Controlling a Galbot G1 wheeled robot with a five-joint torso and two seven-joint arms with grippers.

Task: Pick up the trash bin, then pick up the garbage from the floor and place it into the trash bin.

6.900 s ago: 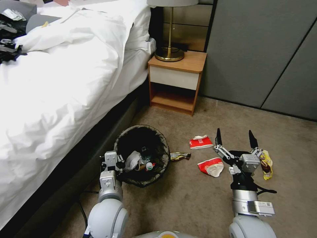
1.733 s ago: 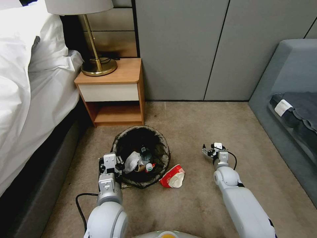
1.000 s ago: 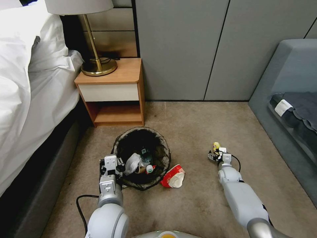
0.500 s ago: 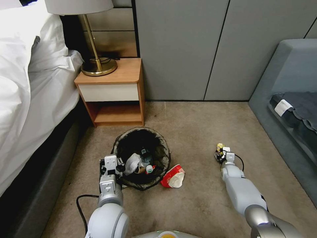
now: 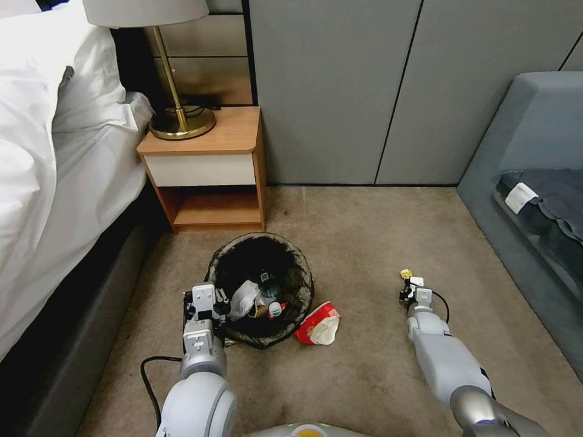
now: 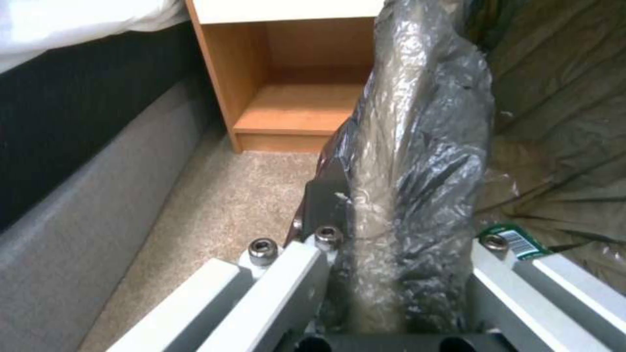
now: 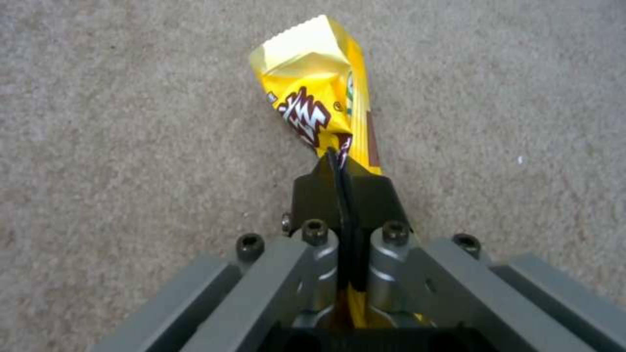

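Held above the carpet in front of the nightstand (image 5: 206, 167), the trash bin (image 5: 261, 288) has its dark crinkly bag folded over the rim and already holds white tissue and small bits of rubbish. The left end effector (image 5: 206, 301) is at the bin's 8 o'clock edge, and the left wrist view shows its fingers (image 6: 326, 205) clamped on the bag-covered rim (image 6: 411, 161), one outside and one inside the bin. Beside the bin's outer wall at 4 o'clock lies a crushed red-and-white wrapper (image 5: 318, 325) with white tissue in it, on the floor. Well apart from the bin, out at its 3 o'clock, the right end effector (image 5: 408, 285) is low over the carpet (image 5: 364, 243), fingers pressed narrowly together on a yellow snack wrapper (image 7: 323, 115); the wrapper's crumpled free end sticks out beyond the black fingertips (image 7: 313, 193), with brown lettering on it. In the head view a small yellow tip (image 5: 405, 274) shows just past that end effector. A brass lamp (image 5: 176, 103) stands on the nightstand, the bed with white linen (image 5: 54, 164) runs along 9 o'clock, and a grey upholstered seat (image 5: 534, 152) stands at 2 o'clock against the grey wall panels
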